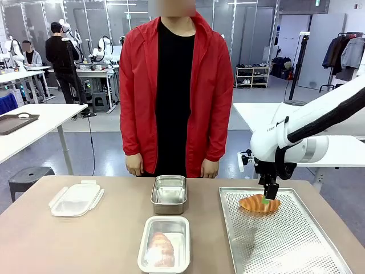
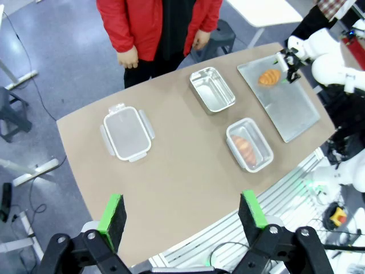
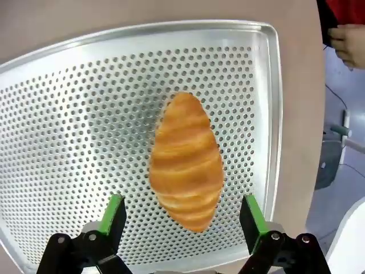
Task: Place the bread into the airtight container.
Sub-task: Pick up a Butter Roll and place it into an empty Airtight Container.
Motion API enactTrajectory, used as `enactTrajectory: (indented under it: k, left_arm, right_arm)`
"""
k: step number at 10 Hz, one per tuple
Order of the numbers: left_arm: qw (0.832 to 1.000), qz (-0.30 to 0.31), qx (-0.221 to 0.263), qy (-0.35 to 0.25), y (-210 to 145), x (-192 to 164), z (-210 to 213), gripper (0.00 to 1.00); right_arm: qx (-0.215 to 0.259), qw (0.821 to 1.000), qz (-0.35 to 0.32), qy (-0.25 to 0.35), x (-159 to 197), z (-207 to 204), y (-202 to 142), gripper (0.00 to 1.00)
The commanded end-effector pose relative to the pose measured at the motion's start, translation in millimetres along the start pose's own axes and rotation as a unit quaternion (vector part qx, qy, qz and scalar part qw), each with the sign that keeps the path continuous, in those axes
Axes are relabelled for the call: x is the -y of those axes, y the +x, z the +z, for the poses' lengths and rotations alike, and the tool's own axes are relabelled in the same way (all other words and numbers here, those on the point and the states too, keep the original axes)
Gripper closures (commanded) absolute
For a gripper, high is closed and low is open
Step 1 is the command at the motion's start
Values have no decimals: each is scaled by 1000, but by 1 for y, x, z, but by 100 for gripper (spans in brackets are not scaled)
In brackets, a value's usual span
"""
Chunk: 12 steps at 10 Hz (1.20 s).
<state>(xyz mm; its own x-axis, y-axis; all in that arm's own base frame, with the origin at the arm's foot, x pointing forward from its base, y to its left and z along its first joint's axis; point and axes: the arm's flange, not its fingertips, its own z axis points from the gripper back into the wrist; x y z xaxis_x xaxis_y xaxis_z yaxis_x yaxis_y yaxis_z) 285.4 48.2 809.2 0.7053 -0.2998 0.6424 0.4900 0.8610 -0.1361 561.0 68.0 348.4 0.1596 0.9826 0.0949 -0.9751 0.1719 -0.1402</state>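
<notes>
The bread, a golden croissant (image 1: 259,204) (image 3: 187,165) (image 2: 269,77), lies at the far end of a perforated metal tray (image 1: 285,240) on the right. My right gripper (image 1: 268,196) (image 3: 182,201) hangs just above it, open, its green pads either side of the croissant's near end without touching. An empty steel airtight container (image 1: 169,194) (image 2: 212,89) stands at the table's middle. My left gripper (image 2: 181,200) is open, high above the table's near edge with nothing between its fingers.
A white clip lid (image 1: 76,198) lies at the left. A white-rimmed container (image 1: 164,244) near the front edge holds another croissant. A person in a red jacket stands at the far side, hands down at the table edge.
</notes>
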Motion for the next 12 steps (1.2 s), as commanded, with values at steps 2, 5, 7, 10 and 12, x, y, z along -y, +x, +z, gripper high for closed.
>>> enactTrajectory:
  k: [2, 5, 7, 10, 12]
  left_arm:
    - [1000, -9, -2, 0, -1, 1, 1, 0]
    - [1000, -9, -2, 0, -1, 1, 1, 0]
    - [1000, -9, -2, 0, -1, 1, 1, 0]
    - [1000, -9, -2, 0, -1, 1, 1, 0]
    - [1000, -9, -2, 0, -1, 1, 1, 0]
  right_arm:
    - [-26, 999, -12, 17, 19, -20, 2, 0]
    - [-33, 998, -23, 45, 28, -39, 1, 0]
    - [-40, 997, -29, 63, 32, -51, 0, 3]
    - [-26, 996, -25, 77, 31, -53, 0, 36]
    - [-34, 996, -24, 80, 30, -56, -1, 55]
